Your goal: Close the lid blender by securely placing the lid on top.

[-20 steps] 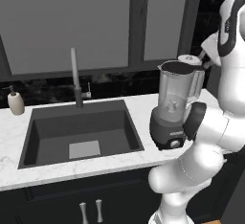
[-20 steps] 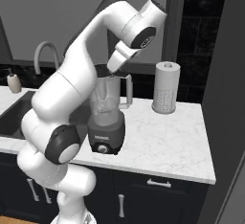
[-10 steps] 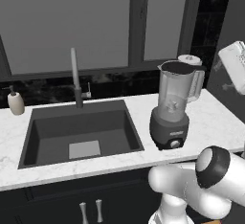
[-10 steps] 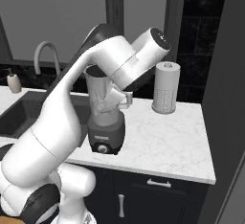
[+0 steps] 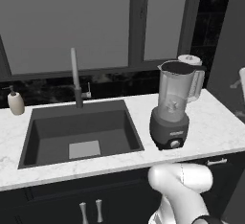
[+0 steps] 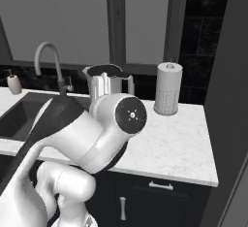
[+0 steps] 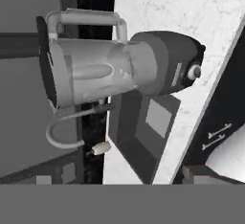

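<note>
Up by the claw, honestly can't tell if it's spread or pinched; the hand view just looks sideways at the blender (image 7: 119, 70) from its knob side. Black lid (image 7: 44, 60) looks seated flat across the jar mouth. Blender stands upright on the marble counter (image 5: 215, 122) just right of the sink (image 5: 57, 127), with a white cylinder (image 5: 189, 59) close behind it and a soap bottle (image 5: 16, 102) way off left.
</note>
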Tool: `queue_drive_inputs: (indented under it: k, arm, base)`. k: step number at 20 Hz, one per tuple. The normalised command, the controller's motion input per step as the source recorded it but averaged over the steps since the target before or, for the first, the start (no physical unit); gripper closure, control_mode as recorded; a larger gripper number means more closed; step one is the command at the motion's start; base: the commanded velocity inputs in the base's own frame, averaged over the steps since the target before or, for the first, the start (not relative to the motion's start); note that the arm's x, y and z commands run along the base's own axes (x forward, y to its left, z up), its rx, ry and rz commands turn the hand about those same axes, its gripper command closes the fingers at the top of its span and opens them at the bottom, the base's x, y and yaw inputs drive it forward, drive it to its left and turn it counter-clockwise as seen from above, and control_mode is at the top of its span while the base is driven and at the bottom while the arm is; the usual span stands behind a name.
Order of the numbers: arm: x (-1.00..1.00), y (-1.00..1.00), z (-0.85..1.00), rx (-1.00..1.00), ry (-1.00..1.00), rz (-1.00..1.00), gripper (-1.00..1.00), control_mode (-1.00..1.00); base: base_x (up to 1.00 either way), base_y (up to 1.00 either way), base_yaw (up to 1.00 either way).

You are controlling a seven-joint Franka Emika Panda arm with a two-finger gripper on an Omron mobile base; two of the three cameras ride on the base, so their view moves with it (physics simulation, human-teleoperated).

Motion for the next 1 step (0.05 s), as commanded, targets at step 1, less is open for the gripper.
queue_drive_inputs:
  k: [1]
  arm:
    - [-1.0, 0.19, -0.09, -0.29, -0.79, 0.13, -1.0, -1.0]
  base:
    - [0.0, 0.0, 0.0]
